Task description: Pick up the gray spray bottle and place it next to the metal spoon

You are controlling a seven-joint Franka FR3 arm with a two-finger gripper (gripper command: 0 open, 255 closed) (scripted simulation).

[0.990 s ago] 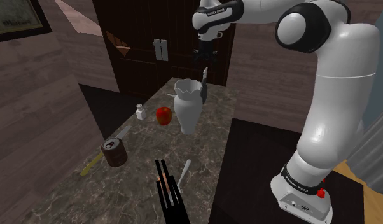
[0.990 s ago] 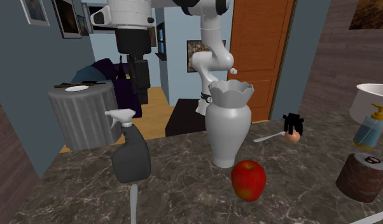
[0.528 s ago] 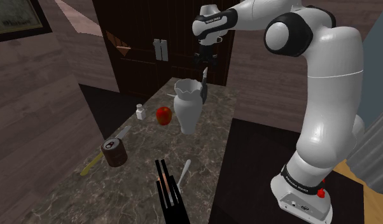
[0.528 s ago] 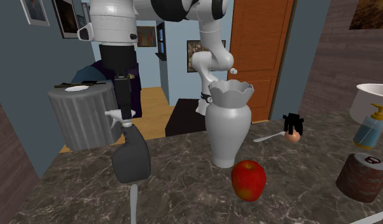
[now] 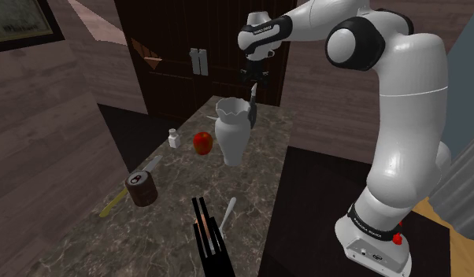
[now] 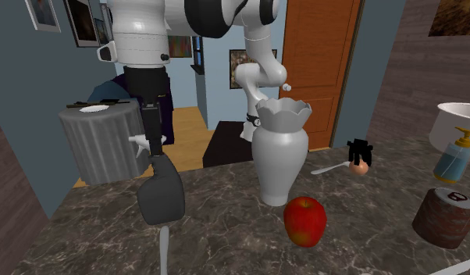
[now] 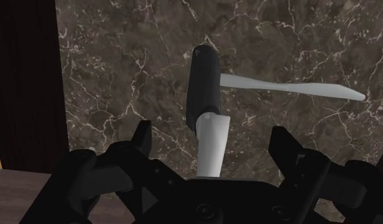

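jaws wide open around the spray head, bottle not gripped

the jaws hang straight down over the spray bottle [image 6: 161, 194], spread wide. in the wrist view the two black fingers [image 7: 143, 137] stand one on each side of the bottle's white spray head. bare bench [image 7: 120, 76] shows between each finger and the head, so nothing is gripped and neither finger touches it. in the second exterior view the fingertips sit level with that white head, above the dark grey body.

the bottle stands upright on the dark marbled bench, at its far end in the shoulder view, just behind the white vase [image 5: 232, 130]. in the second exterior view it is at the vase's left, near the end of the bench closest to that camera. a pale flat blade [image 6: 164, 248] lies just in front of it.

the metal spoon [image 6: 325, 168] lies on the other side of the vase, well apart from the bottle, beside a small black-topped thing [image 6: 358, 156]. a red apple [image 6: 305, 221] sits near the vase's foot, and a brown can [image 6: 444, 215] stands further to the second exterior view's right.
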